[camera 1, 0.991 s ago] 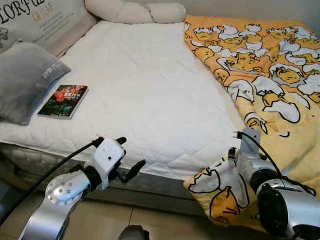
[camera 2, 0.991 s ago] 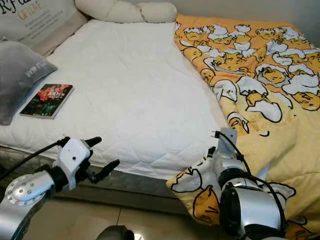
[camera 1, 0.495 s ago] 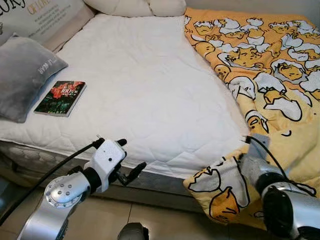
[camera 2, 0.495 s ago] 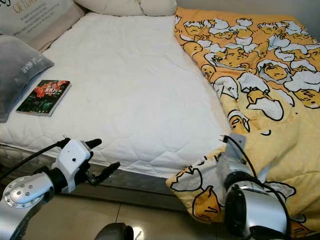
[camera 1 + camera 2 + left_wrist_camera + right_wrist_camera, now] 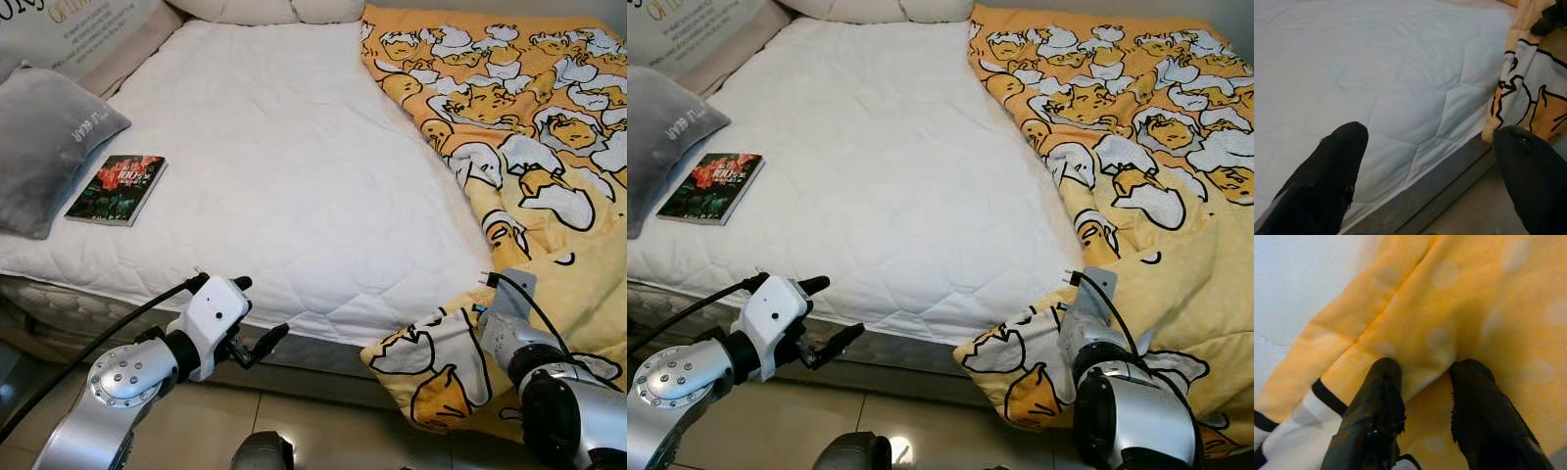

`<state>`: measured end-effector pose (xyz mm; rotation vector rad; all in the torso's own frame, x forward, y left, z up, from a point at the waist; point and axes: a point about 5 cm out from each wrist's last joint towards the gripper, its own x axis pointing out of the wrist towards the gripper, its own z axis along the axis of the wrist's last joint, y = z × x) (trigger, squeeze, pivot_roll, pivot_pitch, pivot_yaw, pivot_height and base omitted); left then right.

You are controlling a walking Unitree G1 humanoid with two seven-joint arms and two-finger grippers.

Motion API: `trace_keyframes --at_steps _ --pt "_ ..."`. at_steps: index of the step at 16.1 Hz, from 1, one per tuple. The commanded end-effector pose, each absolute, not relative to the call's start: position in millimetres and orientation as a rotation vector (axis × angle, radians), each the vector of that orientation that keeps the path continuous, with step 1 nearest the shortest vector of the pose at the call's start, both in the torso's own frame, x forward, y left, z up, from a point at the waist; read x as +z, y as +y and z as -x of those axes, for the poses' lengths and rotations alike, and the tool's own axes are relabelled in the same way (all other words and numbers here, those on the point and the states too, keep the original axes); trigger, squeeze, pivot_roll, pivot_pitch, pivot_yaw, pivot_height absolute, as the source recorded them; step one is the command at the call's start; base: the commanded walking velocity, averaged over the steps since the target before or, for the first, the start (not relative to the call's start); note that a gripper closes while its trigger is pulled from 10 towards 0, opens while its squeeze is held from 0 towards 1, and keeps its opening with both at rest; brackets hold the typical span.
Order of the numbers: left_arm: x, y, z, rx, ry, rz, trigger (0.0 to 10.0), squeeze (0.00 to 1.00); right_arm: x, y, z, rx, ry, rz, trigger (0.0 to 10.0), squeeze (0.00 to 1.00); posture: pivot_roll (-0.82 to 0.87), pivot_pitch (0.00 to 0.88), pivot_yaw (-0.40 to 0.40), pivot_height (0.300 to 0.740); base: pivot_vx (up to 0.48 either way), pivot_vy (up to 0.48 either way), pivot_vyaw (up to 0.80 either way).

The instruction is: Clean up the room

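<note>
One book point(image 5: 117, 189) | one blanket point(image 5: 529, 147) — right pincer point(image 5: 1422, 377) open over it

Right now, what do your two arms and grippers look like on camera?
Both arms are silver metal with rounded joints. The left gripper has a white housing, two long black fingers and a black cable trailing back. The right gripper has matte black fingers, and a black cable loops over its grey wrist.

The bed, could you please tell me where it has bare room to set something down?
The widest free patch is the white mattress between the book and the yellow blanket. The robot's left edge is crowded by the grey cushion and book; the blanket covers the right side, where the right tool is open at its fold.
</note>
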<state>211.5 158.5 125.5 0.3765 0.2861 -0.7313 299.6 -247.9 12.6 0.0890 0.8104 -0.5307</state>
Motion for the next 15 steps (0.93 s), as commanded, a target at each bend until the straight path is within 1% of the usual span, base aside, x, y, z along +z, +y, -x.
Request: trace_keyframes --at_steps 1,13,15 --pt "127.0 159.3 -209.0 -0.741 0.291 -0.381 10.0 0.00 7.8 -249.2 -294.7 -0.531 0.820 -0.124 0.0 0.00 0.44 0.105 0.039 0.740 0.000 0.000 0.00" --pt "130.7 160.8 -212.2 -0.753 0.293 -0.392 10.0 0.00 3.3 -248.4 -290.9 -0.519 0.823 -0.157 0.0 0.00 0.44 0.096 0.054 0.740 0.000 0.000 0.00" --pt "130.5 160.6 -213.4 -0.757 0.292 -0.394 10.0 0.00 0.9 -246.8 -289.2 -0.509 0.823 -0.169 0.0 0.00 0.43 0.083 0.053 0.740 0.000 0.000 0.00"
